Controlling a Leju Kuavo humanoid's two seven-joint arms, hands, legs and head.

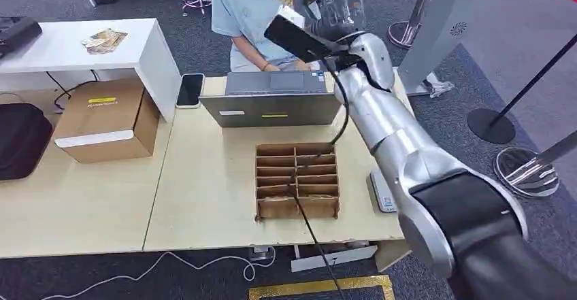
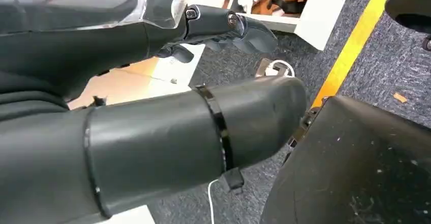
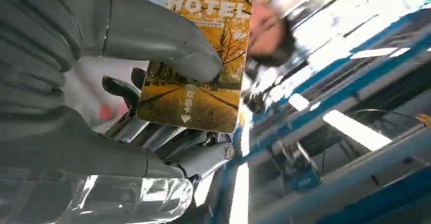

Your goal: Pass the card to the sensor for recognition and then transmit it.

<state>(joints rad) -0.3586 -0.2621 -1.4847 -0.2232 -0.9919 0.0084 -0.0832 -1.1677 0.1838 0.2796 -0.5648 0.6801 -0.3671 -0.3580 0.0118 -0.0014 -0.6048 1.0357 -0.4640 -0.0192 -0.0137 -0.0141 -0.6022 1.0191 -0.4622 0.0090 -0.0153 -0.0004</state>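
One card, its long axis roughly upright, is pinched under the right hand's thumb, raised beyond the laptop toward the person. The left hand hangs low, fingers open and empty.

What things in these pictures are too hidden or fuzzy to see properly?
- Small print under HOTEL on the card: too small and blurred, right wrist view.
- Right hand in head view: largely covered by the arm's wrist and a clear wrap.
- Person: cut off by the top edge, head view.
- Cardboard divider box compartments: too small to tell the contents.
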